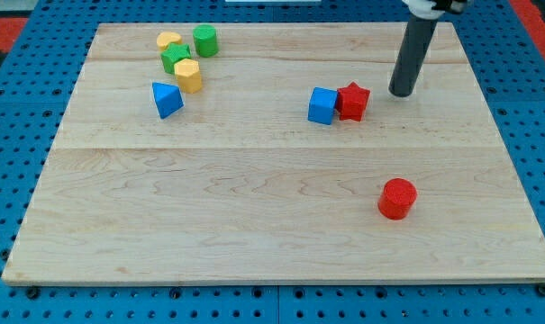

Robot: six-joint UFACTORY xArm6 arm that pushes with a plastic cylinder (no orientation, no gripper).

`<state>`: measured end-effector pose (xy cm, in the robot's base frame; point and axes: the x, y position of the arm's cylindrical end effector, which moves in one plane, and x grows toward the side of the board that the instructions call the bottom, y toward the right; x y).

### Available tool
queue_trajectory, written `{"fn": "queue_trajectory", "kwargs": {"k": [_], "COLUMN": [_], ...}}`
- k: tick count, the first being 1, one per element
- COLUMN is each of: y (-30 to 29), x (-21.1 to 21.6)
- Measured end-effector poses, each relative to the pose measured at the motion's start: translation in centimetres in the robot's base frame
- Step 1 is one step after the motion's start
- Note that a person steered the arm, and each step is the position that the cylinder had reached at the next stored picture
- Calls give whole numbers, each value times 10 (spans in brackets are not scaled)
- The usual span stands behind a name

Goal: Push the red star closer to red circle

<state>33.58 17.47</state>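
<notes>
Wooden board (254, 207) on a blue pegboard surround, light planks, mostly bare.

View's left, near the top: tight cluster of yellow block (168, 40), green cylinder (205, 40), a second green block (174, 58) and a yellow hexagon-ish block (188, 76), all touching or just beside each other. Blue triangular block (167, 99) sits just below them. Probably parked out of the way; not part of this task.

Centre-right: blue cube (322, 105) touching the red star (352, 101) on the star's left side.

My tip (402, 93) rests just to the star's right and slightly toward the view's top, apart from it, no contact visible. No claw on this rig, just the rod, so nothing to spread or pinch.

Red circle (397, 199) is lower right, well apart from the star. Judgement: the tip is placed on the upper side so that a push toward the view's bottom sends the star at the circle; it likely needs to shift left first, over the star. Risk: the star skids off the rod sideways.
</notes>
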Motion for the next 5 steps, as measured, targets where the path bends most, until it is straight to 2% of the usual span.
{"fn": "queue_trajectory", "kwargs": {"k": [2,3,4,5], "y": [-56,-82,-74,-94], "x": [5,39,71,51]}}
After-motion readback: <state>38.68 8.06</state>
